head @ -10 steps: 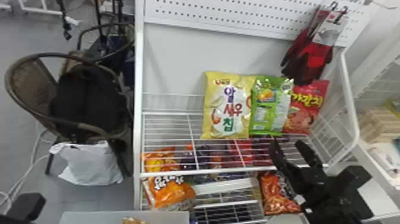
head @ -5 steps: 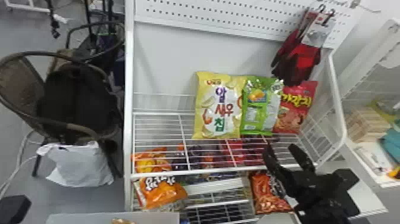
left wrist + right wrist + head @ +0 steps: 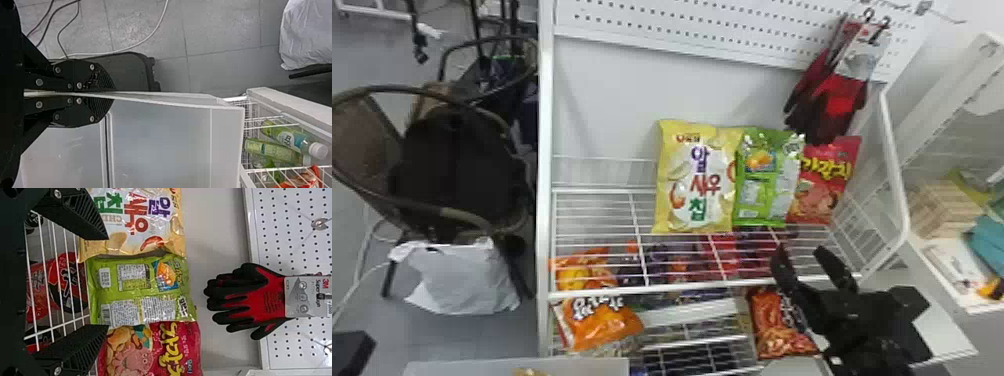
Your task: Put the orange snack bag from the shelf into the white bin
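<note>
My right gripper (image 3: 799,252) spread near the wire shelf (image 3: 682,288) | my left gripper (image 3: 111,94) pinching the white bin's (image 3: 457,367) wall, something tan inside | orange snack bag (image 3: 607,325) below, left end | printed yellow (image 3: 697,180) and green bags (image 3: 767,185) above | shelf's slid left in my head view since a second ago

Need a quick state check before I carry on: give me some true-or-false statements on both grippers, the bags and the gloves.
1. An orange snack bag sits below the upper wire shelf. True.
2. The left gripper is open. False: the left gripper is shut on the rim of the white bin.
3. The green bag is between the yellow bag and the red bag. True.
4. The gloves lie on a shelf. False: the gloves hang from the pegboard.
5. The right gripper is open. True.
</note>
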{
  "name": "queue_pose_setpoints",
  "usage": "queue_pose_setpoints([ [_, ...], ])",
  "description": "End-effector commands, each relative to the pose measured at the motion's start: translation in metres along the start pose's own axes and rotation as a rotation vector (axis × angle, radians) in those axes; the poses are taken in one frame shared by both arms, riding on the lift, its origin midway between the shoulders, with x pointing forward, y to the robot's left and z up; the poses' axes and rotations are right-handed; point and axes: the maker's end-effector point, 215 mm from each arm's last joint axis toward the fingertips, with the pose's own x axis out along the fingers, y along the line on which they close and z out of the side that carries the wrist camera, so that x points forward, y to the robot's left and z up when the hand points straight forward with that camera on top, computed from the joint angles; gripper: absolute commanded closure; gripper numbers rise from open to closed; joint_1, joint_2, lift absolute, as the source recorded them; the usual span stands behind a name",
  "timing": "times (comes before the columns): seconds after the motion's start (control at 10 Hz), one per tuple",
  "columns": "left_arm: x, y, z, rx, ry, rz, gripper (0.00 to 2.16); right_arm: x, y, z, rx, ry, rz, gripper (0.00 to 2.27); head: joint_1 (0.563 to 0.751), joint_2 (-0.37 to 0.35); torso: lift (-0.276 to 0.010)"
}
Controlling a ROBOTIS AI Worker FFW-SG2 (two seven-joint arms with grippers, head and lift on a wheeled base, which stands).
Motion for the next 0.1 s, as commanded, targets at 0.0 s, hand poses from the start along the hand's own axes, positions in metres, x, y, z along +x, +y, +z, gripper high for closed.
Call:
queue_pose_setpoints([
  [0.0, -0.0017, -0.0013, -0.0012, -0.002, -0.007, -0.001, 2.14, 0.0001, -0.0001, -0.0002, -0.001, -0.004, -0.003, 0.09, 0.695, -0.325, 0.001],
])
